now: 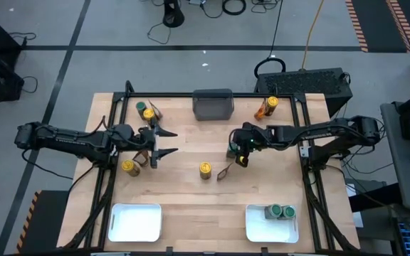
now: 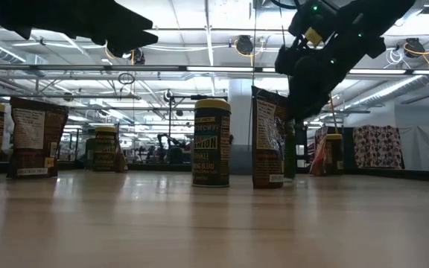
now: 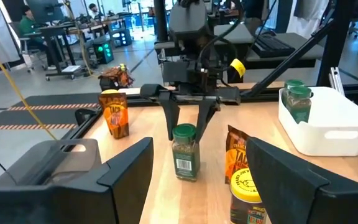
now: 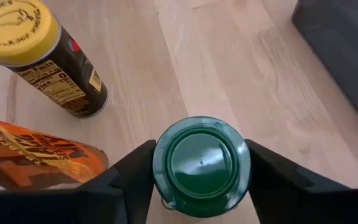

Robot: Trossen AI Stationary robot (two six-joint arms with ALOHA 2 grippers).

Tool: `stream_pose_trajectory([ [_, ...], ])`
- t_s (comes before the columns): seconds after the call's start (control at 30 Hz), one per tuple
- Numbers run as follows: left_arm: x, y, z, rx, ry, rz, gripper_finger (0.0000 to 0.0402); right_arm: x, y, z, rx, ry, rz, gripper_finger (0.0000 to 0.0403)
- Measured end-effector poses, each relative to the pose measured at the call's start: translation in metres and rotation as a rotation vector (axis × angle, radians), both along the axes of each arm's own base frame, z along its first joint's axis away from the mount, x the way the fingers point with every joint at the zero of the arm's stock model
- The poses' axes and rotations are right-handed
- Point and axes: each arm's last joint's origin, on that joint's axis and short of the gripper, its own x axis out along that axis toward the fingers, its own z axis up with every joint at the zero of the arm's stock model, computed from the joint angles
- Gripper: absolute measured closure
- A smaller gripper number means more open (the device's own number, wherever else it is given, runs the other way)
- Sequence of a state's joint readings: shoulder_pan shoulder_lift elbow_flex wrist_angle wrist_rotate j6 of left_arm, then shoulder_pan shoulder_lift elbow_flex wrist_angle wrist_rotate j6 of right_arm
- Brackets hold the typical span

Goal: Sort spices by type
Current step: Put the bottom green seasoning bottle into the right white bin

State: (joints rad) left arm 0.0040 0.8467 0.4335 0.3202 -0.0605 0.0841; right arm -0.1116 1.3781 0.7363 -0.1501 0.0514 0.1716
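My right gripper (image 4: 201, 165) is near the table's middle, shut on a green-lidded jar (image 3: 185, 152) that stands on the wood. Beside it, a yellow-lidded jar (image 1: 205, 169) stands upright and a brown-orange packet (image 1: 225, 171) rests on its lower edge. My left gripper (image 1: 168, 142) hovers open above the table's left half and holds nothing. More spices stand at the far left (image 1: 145, 111), the near left (image 1: 128, 166) and the far right (image 1: 267, 107). Two green-lidded jars (image 1: 282, 211) stand in the right white tray (image 1: 256, 229). My right gripper pinches the jar's green lid (image 4: 166, 163) between its two fingers, one on each side of the rim. The fingers (image 3: 170, 118) slant down onto it from the table's right side. The jar stands upright with its base (image 3: 186, 175) on the table.
A dark grey bin (image 1: 213, 104) sits at the middle of the far edge. The left white tray (image 1: 135, 222) lies at the near left. A black frame (image 1: 112, 142) borders the table's sides. People sit at desks in the room beyond.
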Motion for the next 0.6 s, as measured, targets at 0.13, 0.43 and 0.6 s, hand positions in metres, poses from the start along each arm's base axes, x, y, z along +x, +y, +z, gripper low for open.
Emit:
stream_pose_trajectory([
  [0.13,0.000,0.000,0.000,-0.001,-0.001,-0.005,0.0141,0.001,0.000,0.020,-0.007,-0.006,0.009,0.0221],
  [0.43,0.000,-0.003,0.000,-0.004,-0.003,-0.022,0.0141,0.004,0.015,0.095,-0.010,0.006,0.072,0.0210],
  [0.6,0.000,-0.003,0.000,-0.001,-0.003,-0.024,0.0141,0.000,0.047,0.131,0.008,0.007,0.182,0.0216],
])
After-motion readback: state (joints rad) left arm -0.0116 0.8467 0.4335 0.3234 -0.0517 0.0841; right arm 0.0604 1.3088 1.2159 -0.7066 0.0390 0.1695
